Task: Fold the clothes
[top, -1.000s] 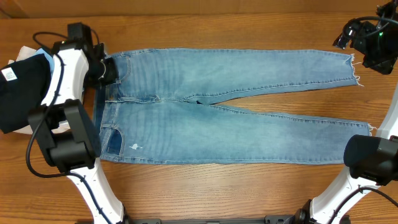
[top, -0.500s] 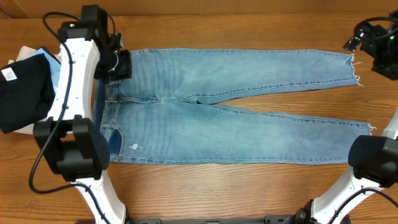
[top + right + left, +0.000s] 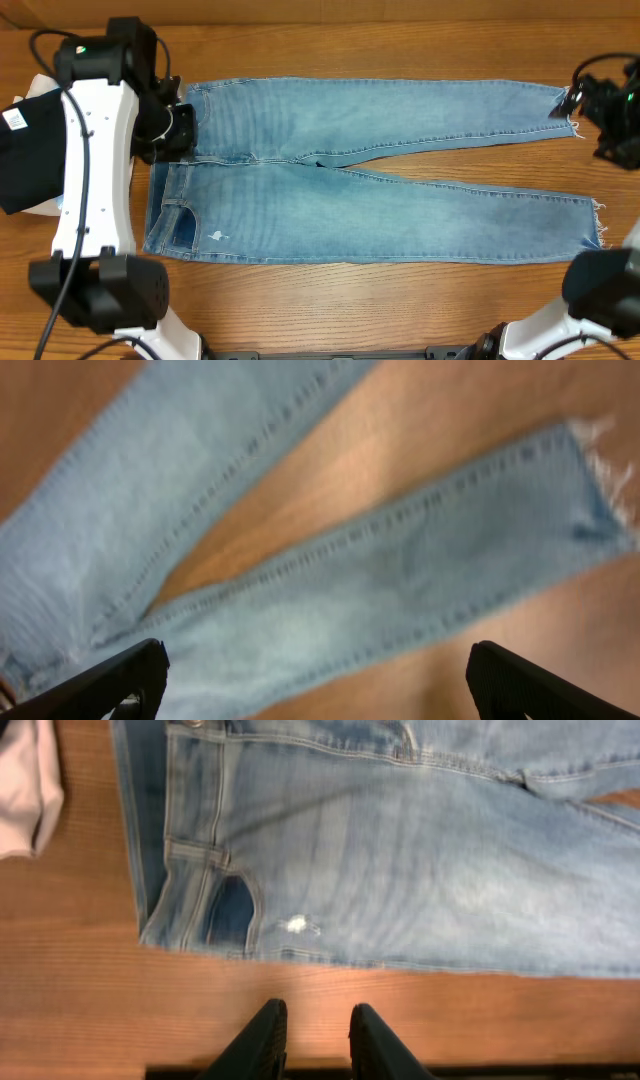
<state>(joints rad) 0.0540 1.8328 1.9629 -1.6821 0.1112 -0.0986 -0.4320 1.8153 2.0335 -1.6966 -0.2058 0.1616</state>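
Across the table (image 3: 350, 300): jeans (image 3: 400, 215) flat, no fold begun

Spread full length, waistband (image 3: 160, 210) at one end, legs splayed toward frayed hems (image 3: 597, 220). Over the jeans' waistband: left gripper (image 3: 312, 1040), fingers (image 3: 265, 1040) nearly together, holding nothing. Just beside the far leg's hem: right gripper (image 3: 325, 680), spread wide, empty. Likely step: lining up the first fold. Next: pinch waistband and hem edges, lay near leg onto far.

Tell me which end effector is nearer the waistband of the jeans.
Left. The left end effector hangs at the waistband end of the jeans; the right end effector is at the opposite end, by the frayed hems.
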